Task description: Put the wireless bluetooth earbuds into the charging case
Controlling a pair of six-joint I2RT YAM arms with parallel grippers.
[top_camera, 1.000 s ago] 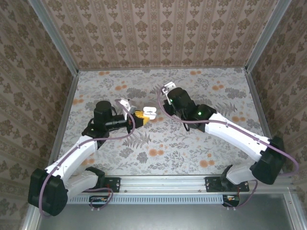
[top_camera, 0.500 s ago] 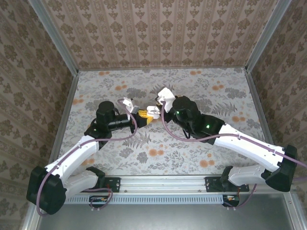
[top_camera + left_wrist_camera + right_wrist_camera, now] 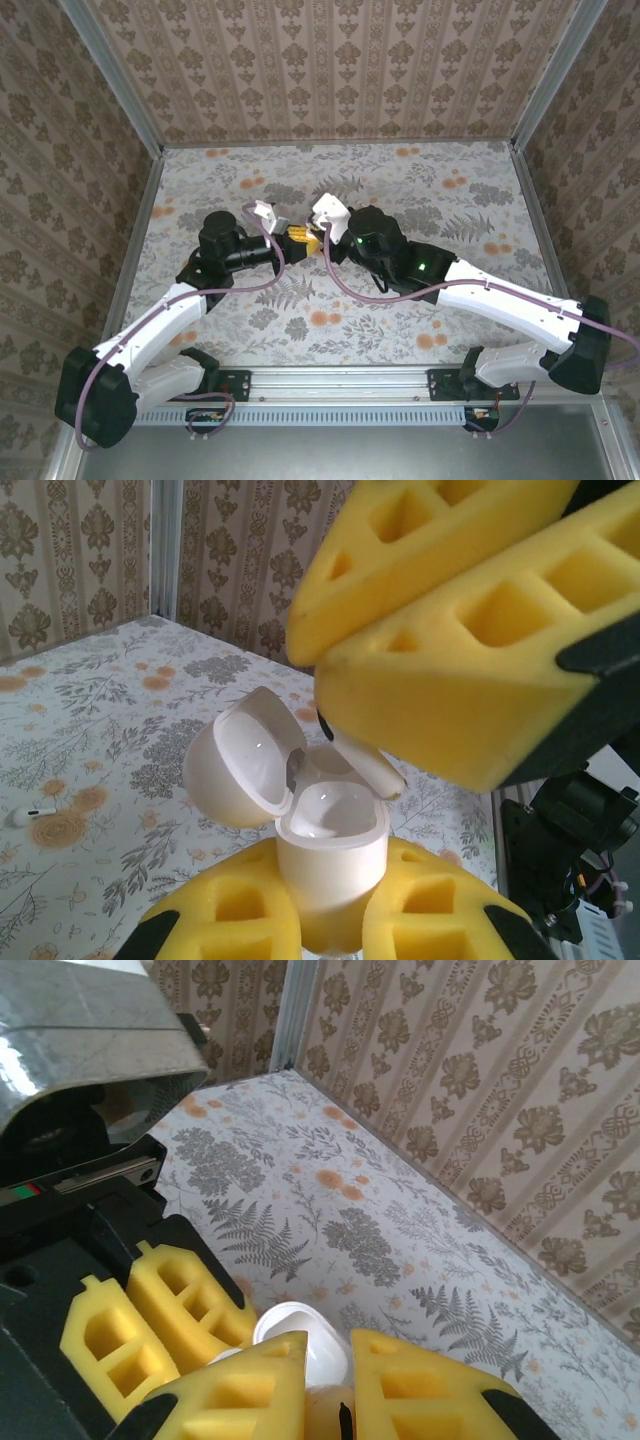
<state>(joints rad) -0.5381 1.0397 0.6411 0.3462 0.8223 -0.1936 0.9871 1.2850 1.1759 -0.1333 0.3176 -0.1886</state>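
Top view: both arms reach in and meet near mid-table over the floral-printed tabletop (image 3: 420, 300), yellow pads almost nose to nose.

Left gripper (image 3: 330, 905): clenched. We see its yellow foam pads (image 3: 225, 905) pressed against both sides of a small white glossy plastic charging case (image 3: 330, 865). The case is upright and raised off the table. Its rounded lid (image 3: 240, 770) is hinged open and tipped back to the left in the left wrist view. The inner cavity faces up and looks pale and shiny.

Right gripper (image 3: 328, 1380): clamped on a tiny white plastic earbud (image 3: 362, 763). Only the stem and a dark tip poke out below the yellow pads. The earbud is tilted, not vertical, and sits just above the case's open mouth, toward its right rim. We cannot tell whether it touches the rim.

From the right wrist, we see the white lid just beyond that gripper's pads, with the left gripper's pads to its left.

A second earbud (image 3: 27, 815), white and of the same tiny size, lies on the tabletop well apart from the case, at the far left of the left wrist view.
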